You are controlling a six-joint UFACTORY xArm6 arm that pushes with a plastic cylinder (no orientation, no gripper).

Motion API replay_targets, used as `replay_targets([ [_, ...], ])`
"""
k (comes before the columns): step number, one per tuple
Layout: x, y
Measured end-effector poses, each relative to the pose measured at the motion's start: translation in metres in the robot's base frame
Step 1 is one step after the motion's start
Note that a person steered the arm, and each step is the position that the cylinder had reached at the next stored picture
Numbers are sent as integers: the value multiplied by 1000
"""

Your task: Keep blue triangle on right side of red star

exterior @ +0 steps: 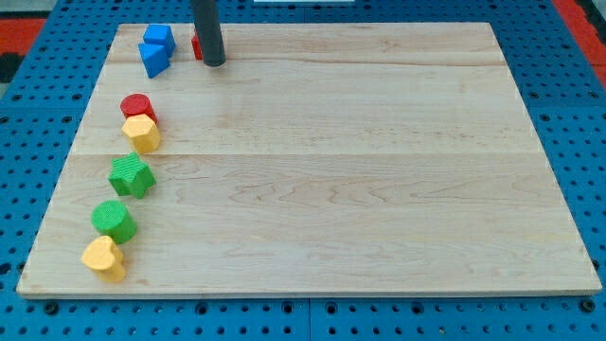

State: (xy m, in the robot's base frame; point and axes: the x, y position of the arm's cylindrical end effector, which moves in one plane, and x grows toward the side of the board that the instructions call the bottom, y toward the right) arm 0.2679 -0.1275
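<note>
My tip [214, 62] rests on the wooden board near the view's top left. A red block [196, 45], likely the red star, is mostly hidden behind the rod, touching its left side. The blue triangle [153, 60] lies to the left of the rod and the red block, with a blue cube [159, 38] just above it. The tip is about a block's width to the right of the blue triangle.
Down the board's left side lie a red cylinder [136, 105], a yellow hexagon [143, 134], a green star [132, 176], a green cylinder [114, 220] and a yellow heart [103, 258]. The wooden board [341, 170] sits on a blue pegboard.
</note>
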Motion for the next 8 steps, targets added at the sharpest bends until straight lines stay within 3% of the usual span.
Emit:
replay_targets([
  [3,52,-28],
  [5,54,-147],
  [6,42,-177],
  [8,22,-147],
])
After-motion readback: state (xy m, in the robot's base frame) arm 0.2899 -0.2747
